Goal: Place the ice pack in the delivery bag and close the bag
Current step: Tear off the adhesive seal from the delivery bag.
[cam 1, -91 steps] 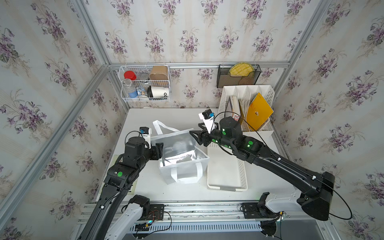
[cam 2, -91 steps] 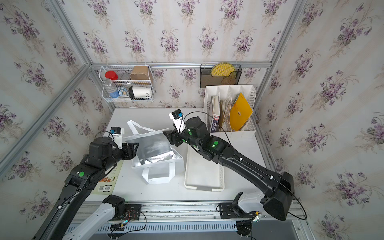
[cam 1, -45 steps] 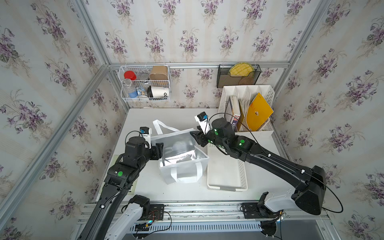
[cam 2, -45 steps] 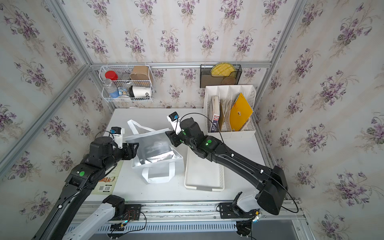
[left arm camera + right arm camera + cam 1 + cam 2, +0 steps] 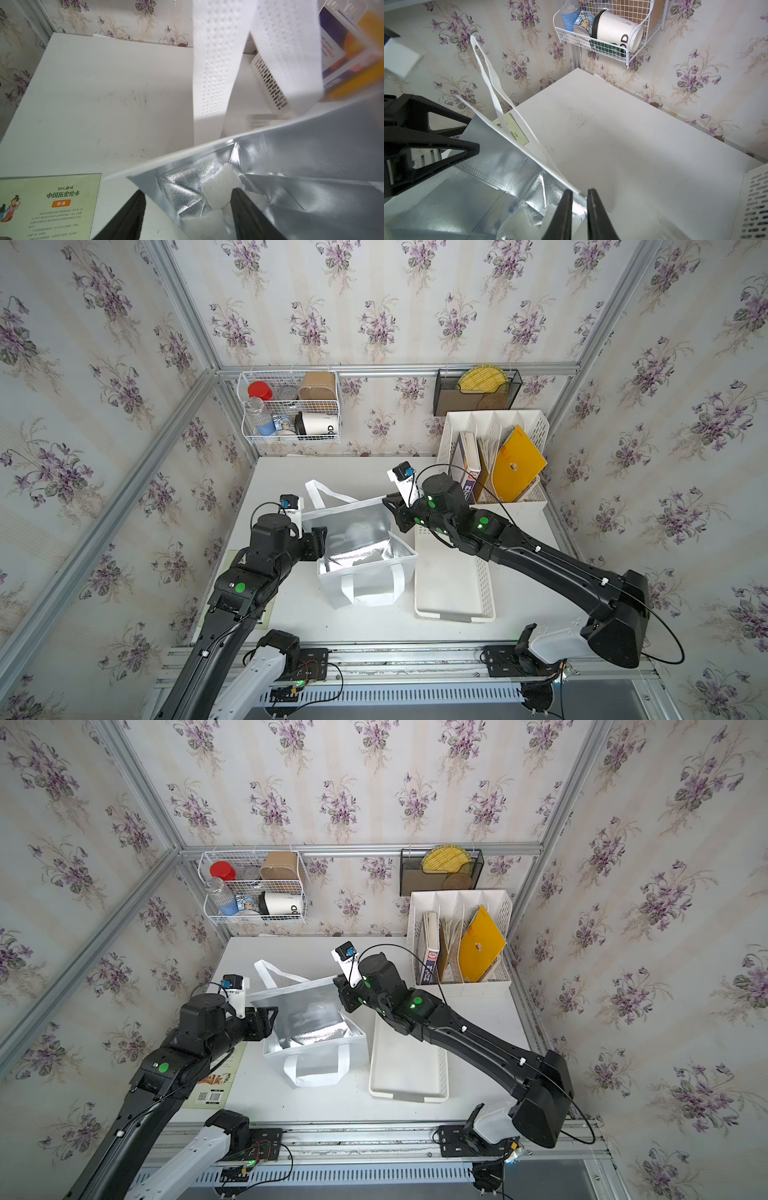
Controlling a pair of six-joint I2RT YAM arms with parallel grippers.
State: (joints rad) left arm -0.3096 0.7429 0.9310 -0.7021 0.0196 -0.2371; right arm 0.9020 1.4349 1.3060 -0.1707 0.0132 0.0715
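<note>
The delivery bag (image 5: pixel 365 539) (image 5: pixel 309 1019) stands open mid-table, silver lining showing, one white strap up at the back. An ice pack (image 5: pixel 220 187) (image 5: pixel 519 224) lies on the bag's floor, touching another whitish pouch (image 5: pixel 205 226). My left gripper (image 5: pixel 318 539) (image 5: pixel 188 190) is open and straddles the bag's left wall, one finger outside, one inside above the ice pack. My right gripper (image 5: pixel 392 510) (image 5: pixel 580 190) sits at the bag's far right corner, its fingers drawn close with the bag's rim between them.
A low white perforated tray (image 5: pixel 453 593) lies right of the bag under my right arm. A white file organiser (image 5: pixel 494 464) stands at the back right. A green booklet (image 5: pixel 216 1085) lies under my left arm. A wire basket (image 5: pixel 291 410) and a black holder (image 5: pixel 478 391) hang on the wall.
My right gripper has moved left to the bag's far right corner and is closing its jaws on the rim. The left arm and the bag have stayed put.
</note>
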